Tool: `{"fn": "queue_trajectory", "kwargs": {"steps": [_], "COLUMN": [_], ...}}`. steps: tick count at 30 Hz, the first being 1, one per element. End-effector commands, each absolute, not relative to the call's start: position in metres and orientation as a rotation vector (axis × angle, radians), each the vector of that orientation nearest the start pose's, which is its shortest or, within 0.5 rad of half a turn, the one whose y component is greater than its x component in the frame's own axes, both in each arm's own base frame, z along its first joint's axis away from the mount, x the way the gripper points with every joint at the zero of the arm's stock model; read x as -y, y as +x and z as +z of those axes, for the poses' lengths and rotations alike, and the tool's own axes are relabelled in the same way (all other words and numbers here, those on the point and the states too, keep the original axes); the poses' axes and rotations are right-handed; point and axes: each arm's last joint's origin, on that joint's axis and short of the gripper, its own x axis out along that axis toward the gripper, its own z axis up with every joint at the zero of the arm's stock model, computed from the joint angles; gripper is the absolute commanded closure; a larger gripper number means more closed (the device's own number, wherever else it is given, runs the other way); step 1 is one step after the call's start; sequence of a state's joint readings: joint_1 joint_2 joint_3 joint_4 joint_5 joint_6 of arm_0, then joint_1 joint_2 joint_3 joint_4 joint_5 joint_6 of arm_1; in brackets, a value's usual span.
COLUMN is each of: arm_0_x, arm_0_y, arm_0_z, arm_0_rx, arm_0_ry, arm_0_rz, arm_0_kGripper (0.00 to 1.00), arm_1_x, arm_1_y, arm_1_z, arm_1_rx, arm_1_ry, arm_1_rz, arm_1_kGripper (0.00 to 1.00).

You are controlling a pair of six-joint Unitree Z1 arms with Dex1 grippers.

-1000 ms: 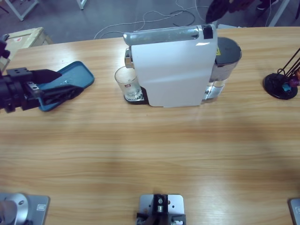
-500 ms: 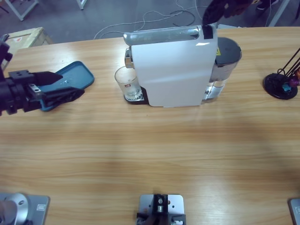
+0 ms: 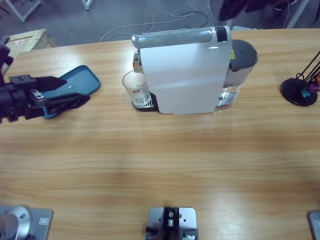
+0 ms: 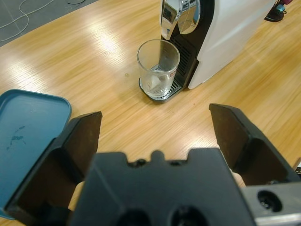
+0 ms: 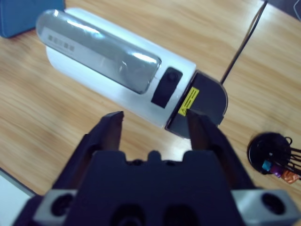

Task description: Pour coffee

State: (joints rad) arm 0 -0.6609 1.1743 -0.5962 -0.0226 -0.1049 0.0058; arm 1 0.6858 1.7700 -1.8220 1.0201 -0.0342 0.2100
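A white coffee machine [image 3: 185, 75] stands at the back middle of the table. A clear glass [image 3: 135, 86] sits on its drip tray under the chrome spout [image 4: 181, 14]; the glass [image 4: 158, 68] looks empty. At the table's left edge my left gripper [image 3: 76, 88] is low and open, pointing toward the glass from well away. In the left wrist view the left gripper [image 4: 155, 117] holds nothing. My right gripper [image 5: 155, 117] hovers open above the machine's silver lid [image 5: 99, 52] and black button [image 5: 167, 87]. It shows only as a dark shape [image 3: 245, 6] at the top edge of the high view.
A blue tray [image 3: 82, 79] lies under and beside the left gripper. The grey water tank [image 3: 242, 57] is at the machine's right end. A black capsule stand [image 3: 299, 91] sits at the far right. Bare wood fills the front half.
The left gripper shifted slightly over the blue tray a second ago, then held still. The dark shape of the right gripper has drawn back a little from the machine's lid toward the top edge.
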Motion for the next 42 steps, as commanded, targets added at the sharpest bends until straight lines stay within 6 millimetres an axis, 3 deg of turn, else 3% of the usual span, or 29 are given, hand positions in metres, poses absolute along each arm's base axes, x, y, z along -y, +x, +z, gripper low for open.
{"fn": "queue_trajectory", "kwargs": {"steps": [1, 11, 22, 31, 37, 42], "arm_0_x": [0.116, 0.113, 0.112, 0.11, 0.107, 0.1], "arm_0_y": [0.138, 0.133, 0.13, 0.127, 0.123, 0.115], "arm_0_z": [0.287, 0.287, 0.288, 0.284, 0.284, 0.292], "arm_0_rx": [-0.566, -0.556, -0.534, -0.547, -0.541, -0.49], "arm_0_ry": [0.17, 0.165, 0.175, 0.178, 0.177, 0.157], "arm_0_rz": [-0.761, -0.779, -0.794, -0.799, -0.8, -0.805], "arm_0_kGripper": [0.013, 0.013, 0.013, 0.013, 0.013, 0.013], "arm_1_x": [-0.234, -0.239, -0.243, -0.231, -0.232, -0.229], "arm_1_y": [0.281, 0.287, 0.292, 0.279, 0.28, 0.277], "arm_1_z": [0.392, 0.388, 0.404, 0.423, 0.422, 0.431], "arm_1_rx": [-1.068, -1.086, -1.076, -1.052, -1.058, -1.038], "arm_1_ry": [-0.184, -0.193, -0.196, -0.193, -0.193, -0.186], "arm_1_rz": [0.484, 0.48, 0.48, 0.475, 0.474, 0.47], "arm_1_kGripper": [0.0, 0.0, 0.0, 0.0, 0.0, 0.0]}}
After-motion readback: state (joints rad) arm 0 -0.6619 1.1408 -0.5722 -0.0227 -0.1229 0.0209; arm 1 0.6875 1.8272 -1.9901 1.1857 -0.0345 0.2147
